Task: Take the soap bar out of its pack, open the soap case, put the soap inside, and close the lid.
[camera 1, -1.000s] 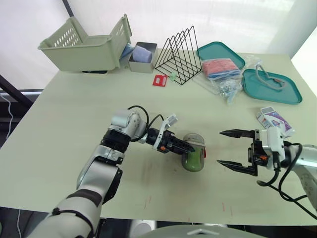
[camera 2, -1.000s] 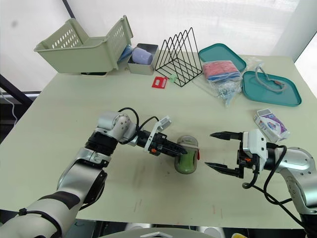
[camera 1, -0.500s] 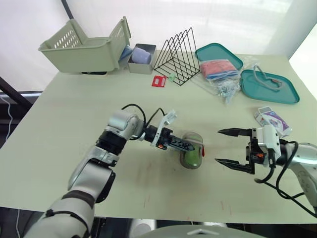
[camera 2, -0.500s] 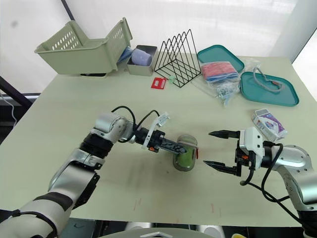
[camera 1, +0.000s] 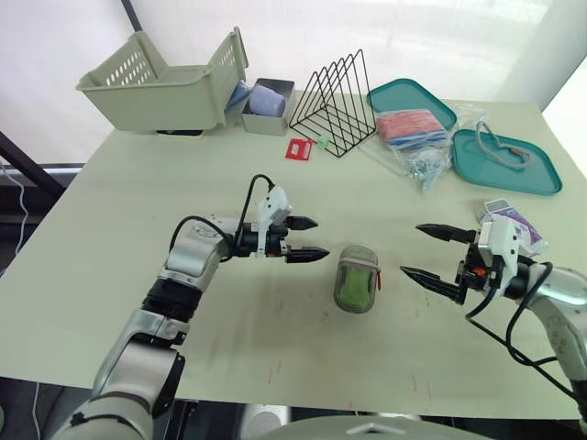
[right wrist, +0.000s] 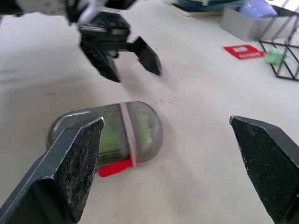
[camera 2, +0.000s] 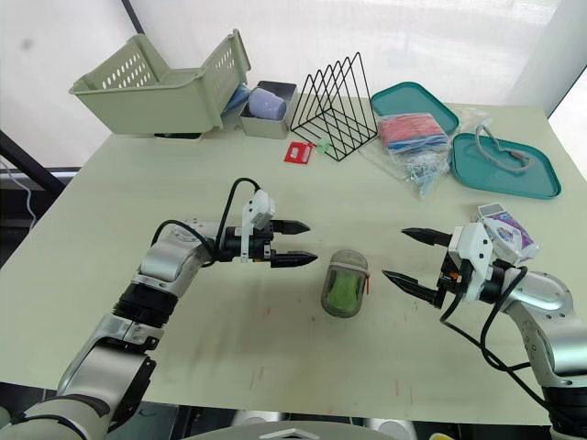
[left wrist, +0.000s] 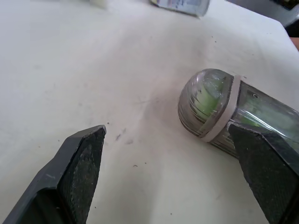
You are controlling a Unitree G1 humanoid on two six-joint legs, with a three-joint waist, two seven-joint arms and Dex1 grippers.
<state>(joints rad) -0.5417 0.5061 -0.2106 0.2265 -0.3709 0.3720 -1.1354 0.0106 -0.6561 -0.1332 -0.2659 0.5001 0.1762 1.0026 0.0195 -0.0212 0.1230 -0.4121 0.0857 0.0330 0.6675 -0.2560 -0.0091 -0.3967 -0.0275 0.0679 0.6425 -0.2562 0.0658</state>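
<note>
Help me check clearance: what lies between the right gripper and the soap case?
Only bare table separates the right gripper from the soap case, as the left eye view shows.

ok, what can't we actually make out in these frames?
- Soap case latch: the red tab shows in the right wrist view, but whether the lid is clicked shut is too small to tell.
- Soap pack: its near end is hidden behind the right hand in the eye views, so open or empty is unclear.
- Case's far end: in the left wrist view, covered by the left hand finger and the picture's edge.
</note>
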